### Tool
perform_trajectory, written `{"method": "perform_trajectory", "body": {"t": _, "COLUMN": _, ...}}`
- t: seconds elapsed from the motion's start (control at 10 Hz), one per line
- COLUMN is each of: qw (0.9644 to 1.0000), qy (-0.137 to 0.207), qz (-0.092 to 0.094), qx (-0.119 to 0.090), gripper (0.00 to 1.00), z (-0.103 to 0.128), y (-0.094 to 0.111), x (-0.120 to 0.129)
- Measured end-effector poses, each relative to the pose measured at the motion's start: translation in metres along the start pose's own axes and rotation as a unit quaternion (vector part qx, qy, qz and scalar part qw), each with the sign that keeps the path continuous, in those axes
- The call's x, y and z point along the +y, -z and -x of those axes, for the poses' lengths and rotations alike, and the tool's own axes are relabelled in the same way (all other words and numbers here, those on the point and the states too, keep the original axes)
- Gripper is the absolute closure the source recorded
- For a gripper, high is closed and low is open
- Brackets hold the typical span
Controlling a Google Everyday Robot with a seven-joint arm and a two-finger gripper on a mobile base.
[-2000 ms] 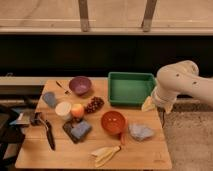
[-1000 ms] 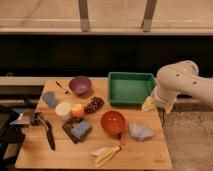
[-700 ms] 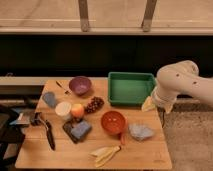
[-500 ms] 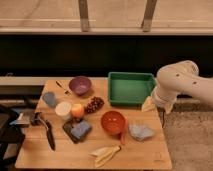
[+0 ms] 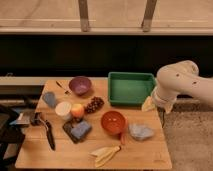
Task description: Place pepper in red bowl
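Note:
The red bowl point(image 5: 113, 122) stands on the wooden table, front of centre. A small slim red-orange thing, which looks like the pepper point(image 5: 122, 137), lies on the table against the bowl's front right rim. The white arm point(image 5: 179, 84) is folded at the table's right edge. Its gripper point(image 5: 159, 104) hangs well above the table beside the green tray's right front corner, well to the right of the bowl and pepper and apart from both. It holds nothing that I can see.
A green tray point(image 5: 131, 89) sits at the back right and a purple bowl point(image 5: 80, 85) at the back left. A white cup point(image 5: 63, 109), round orange fruit point(image 5: 77, 110), grapes point(image 5: 94, 104), sponge point(image 5: 80, 130), crumpled bag point(image 5: 141, 131), banana peel point(image 5: 106, 154) and black tool point(image 5: 47, 134) surround the red bowl.

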Motion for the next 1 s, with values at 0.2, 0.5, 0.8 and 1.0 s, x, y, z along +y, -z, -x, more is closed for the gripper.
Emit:
{"method": "perform_trajectory", "body": {"t": 0.2, "qw": 0.9999, "qy": 0.008, "qz": -0.010, "qx": -0.001, "gripper": 0.30, "z": -0.002, "y": -0.001, "x": 0.000}}
{"method": "perform_trajectory", "body": {"t": 0.5, "qw": 0.9985, "qy": 0.037, "qz": -0.038, "qx": 0.012, "gripper": 0.30, "z": -0.012, "y": -0.027, "x": 0.022}}
{"method": "perform_trajectory", "body": {"t": 0.8, "qw": 0.9964, "qy": 0.043, "qz": -0.046, "qx": 0.056, "gripper": 0.30, "z": -0.041, "y": -0.072, "x": 0.028}}
{"method": "perform_trajectory", "body": {"t": 1.0, "qw": 0.9946, "qy": 0.043, "qz": -0.042, "qx": 0.084, "gripper": 0.30, "z": -0.067, "y": -0.084, "x": 0.032}}
